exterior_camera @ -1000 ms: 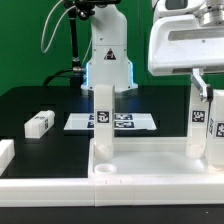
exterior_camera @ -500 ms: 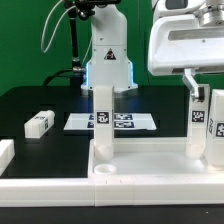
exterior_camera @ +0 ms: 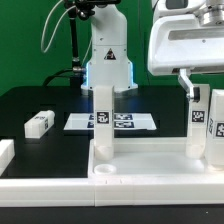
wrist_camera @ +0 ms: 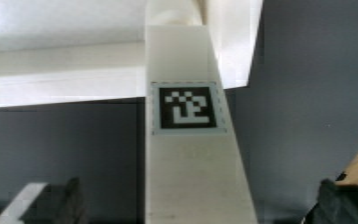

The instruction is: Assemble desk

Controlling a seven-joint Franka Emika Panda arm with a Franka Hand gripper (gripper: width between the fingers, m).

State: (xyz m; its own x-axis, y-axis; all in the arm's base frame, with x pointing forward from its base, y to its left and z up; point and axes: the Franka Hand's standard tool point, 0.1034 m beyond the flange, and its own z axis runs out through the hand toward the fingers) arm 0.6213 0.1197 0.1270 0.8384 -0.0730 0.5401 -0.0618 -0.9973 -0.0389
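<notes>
The white desk tabletop (exterior_camera: 150, 158) lies upside down at the front of the table. Three white tagged legs stand upright in its sockets, one on the exterior view's left (exterior_camera: 103, 120) and two on its right (exterior_camera: 200, 128). My gripper (exterior_camera: 203, 92) hangs over the top of one of the right legs, open, with its fingers (exterior_camera: 187, 84) apart from the leg on either side. In the wrist view that leg (wrist_camera: 190, 150) runs up the middle with its tag showing. My gripper (wrist_camera: 197, 205) straddles it there, and a dark gap shows between the leg and each finger (wrist_camera: 48, 202). A fourth leg (exterior_camera: 38, 123) lies loose on the black table.
The marker board (exterior_camera: 111, 121) lies flat behind the tabletop, in front of the arm's white base (exterior_camera: 107, 62). A low white piece (exterior_camera: 5, 153) sits at the exterior view's left edge.
The jaws have opened away from one of the right legs, which stays upright in its socket. The arm itself has hardly moved.
</notes>
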